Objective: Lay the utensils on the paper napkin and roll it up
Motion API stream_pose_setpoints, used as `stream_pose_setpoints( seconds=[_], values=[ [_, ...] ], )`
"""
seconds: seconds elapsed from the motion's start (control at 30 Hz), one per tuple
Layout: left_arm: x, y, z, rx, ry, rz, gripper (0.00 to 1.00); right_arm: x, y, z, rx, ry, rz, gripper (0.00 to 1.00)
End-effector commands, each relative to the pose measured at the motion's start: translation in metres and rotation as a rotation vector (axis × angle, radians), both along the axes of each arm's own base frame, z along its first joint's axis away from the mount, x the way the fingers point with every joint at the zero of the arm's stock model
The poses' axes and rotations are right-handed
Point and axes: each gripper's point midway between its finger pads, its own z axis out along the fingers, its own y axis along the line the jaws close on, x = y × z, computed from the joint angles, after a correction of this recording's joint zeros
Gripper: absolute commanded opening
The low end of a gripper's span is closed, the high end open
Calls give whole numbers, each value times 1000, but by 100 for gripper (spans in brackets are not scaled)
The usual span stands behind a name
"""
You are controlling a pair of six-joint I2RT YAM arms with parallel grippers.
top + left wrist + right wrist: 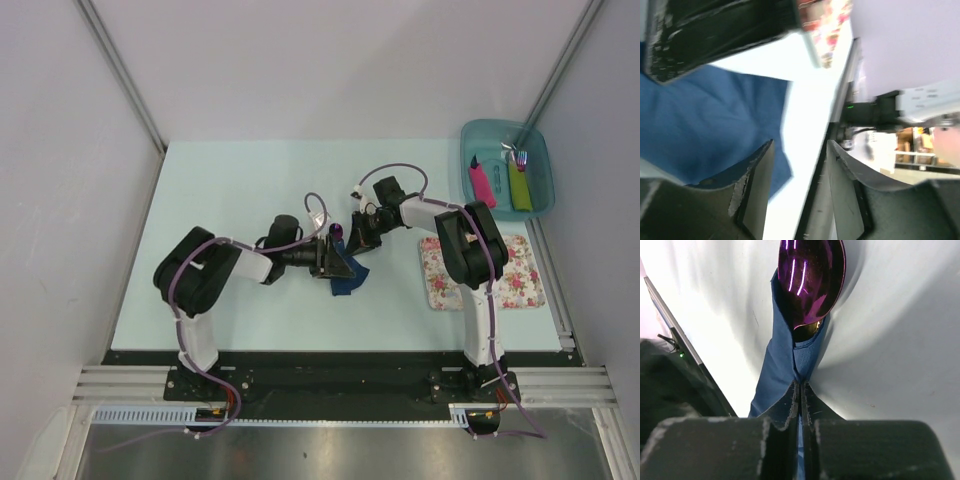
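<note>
Pinching a thin fold of the napkin [780, 365], your right gripper [801, 382] has its jaws pressed tight together with only paper between them. From those fingertips the wrapped bundle runs straight ahead along the gripper's own line. The spoon [812, 280] pokes its purple bowl out of the far end, over the table [900, 340]. You cannot see the knife. It may be inside the wrap, but the views do not settle that.

Your left gripper [800, 145] stands about half apart and holds nothing. In its wrist view the napkin spreads off to one side of the jaws, passing behind one finger rather than between the two.

From above, both grippers meet mid-table. The right one sits just beside the spoon's bowl. The left one reaches in from the left, close to the loose blue tail that trails toward the bases. So I judge your left gripper the better placed for that loose end, and it needs to shift sideways onto the paper before it closes.
</note>
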Motion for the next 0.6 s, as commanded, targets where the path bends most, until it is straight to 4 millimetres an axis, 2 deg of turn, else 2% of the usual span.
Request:
stream_pose_setpoints(
  seconds=[0.0,0.03,0.1,0.2,0.3,0.43,0.47,0.53,0.57],
  values=[
    [6,12,60,-142,-54,23,52,1,-7,-18,-57,-13,13,1],
    [6,16,63,-142,-47,37,51,1,-8,-19,-58,-13,12,1],
    [5,23,58,-131,-41,51,47,2,-8,-19,-60,-15,12,1],
    [1,25,40,-66,-40,49,38,3,-8,-21,-63,-17,12,0],
    [-4,20,29,-53,-12,37,29,4,-8,-22,-66,-20,10,0],
    [-8,11,12,-32,4,12,23,4,-9,-25,-76,-18,6,0],
    [-9,11,-4,-6,40,12,22,5,-10,-25,-80,-17,0,0],
    [-9,12,-19,15,64,13,20,7,-10,-25,-78,-25,-1,0],
    [-10,14,-33,38,89,19,18,8,-10,-25,-81,-24,-5,0]
  ],
)
